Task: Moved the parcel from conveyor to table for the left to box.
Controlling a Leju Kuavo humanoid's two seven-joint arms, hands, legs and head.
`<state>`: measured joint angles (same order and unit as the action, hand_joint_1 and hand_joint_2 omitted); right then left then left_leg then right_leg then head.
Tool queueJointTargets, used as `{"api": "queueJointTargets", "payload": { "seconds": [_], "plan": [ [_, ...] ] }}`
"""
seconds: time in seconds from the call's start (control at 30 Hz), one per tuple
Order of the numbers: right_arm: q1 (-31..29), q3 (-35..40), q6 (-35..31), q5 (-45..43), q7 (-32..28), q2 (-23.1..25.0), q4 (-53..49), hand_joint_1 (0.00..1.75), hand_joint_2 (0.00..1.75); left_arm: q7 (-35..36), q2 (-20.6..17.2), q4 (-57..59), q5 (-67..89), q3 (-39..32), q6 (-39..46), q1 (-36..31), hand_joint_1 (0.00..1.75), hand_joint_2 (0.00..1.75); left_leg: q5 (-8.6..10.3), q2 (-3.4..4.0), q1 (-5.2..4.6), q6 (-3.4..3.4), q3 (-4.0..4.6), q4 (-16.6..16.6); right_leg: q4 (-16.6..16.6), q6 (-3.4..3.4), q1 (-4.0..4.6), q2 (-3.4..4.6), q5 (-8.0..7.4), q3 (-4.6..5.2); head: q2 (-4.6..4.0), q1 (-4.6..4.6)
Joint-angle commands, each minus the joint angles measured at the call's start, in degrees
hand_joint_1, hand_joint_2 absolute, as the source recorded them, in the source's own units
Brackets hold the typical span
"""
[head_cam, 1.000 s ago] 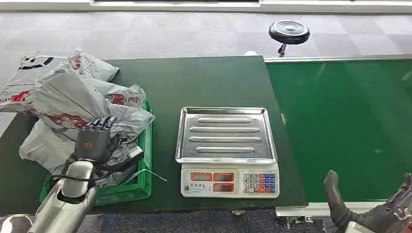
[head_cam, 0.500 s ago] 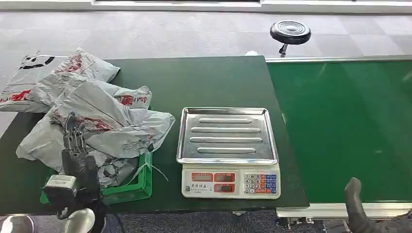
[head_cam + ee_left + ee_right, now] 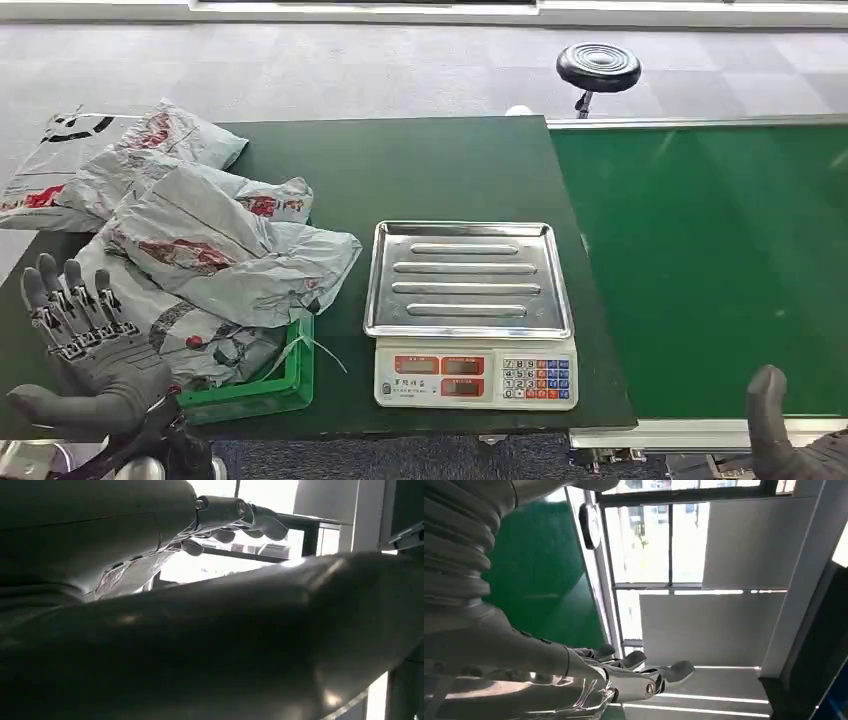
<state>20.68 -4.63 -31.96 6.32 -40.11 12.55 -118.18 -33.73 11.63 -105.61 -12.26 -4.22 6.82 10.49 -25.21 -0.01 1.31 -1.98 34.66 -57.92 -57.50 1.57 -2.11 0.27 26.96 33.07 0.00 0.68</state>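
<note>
Several grey plastic mailer parcels (image 3: 215, 262) lie heaped just ahead and to the right of the left hand (image 3: 88, 345), piled in and over a green crate (image 3: 262, 392) on the dark green table (image 3: 420, 170). Left hand is raised at the table's near left corner, palm facing the camera, fingers (image 3: 60, 300) spread and upright, thumb out to the side, grasping nothing; it is apart from the parcels. Topmost parcel, with a red print, drapes over the crate's far right rim toward the scale. One more parcel (image 3: 70, 135) with a black mark lies flat at the table's far left, well beyond the left hand.

Electronic scale (image 3: 470, 310) with a bare steel tray (image 3: 467, 278) sits right of the crate, between the two hands; keypad and red displays face the robot.

Right hand (image 3: 795, 440) shows at the lower right corner, just near of the conveyor's front edge, one thick dark finger pointing up. Right wrist view shows its fingers (image 3: 674, 672) stretched out, apart, nothing between them: released.

Green conveyor belt (image 3: 720, 260) runs ahead of the right hand, butting against the table's right side. Black round stool (image 3: 598, 68) stands on the grey carpet beyond the table.
</note>
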Motion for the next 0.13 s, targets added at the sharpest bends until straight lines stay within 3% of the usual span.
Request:
{"api": "queueJointTargets", "payload": {
  "seconds": [0.03,0.13],
  "plan": [
    [-2.59,-4.81,9.54,-4.21,0.11,-0.67,4.34,0.0,1.75,1.2,1.13,2.8,2.55,-1.91,-0.54,1.47,0.0,0.0,-0.02,0.08,0.02,0.11,-0.19,0.12,0.16,-0.15,0.06,0.05,-0.02,-0.18,0.0,0.0],
    [-2.68,-5.26,12.38,-2.16,0.16,-0.39,6.25,0.0,1.75,1.8,1.01,3.84,5.34,-1.1,-0.64,1.78,0.0,0.0,0.02,0.03,0.03,0.16,-0.23,0.21,0.26,-0.21,0.09,-0.01,-0.04,-0.24,0.0,0.0]
  ]
}}
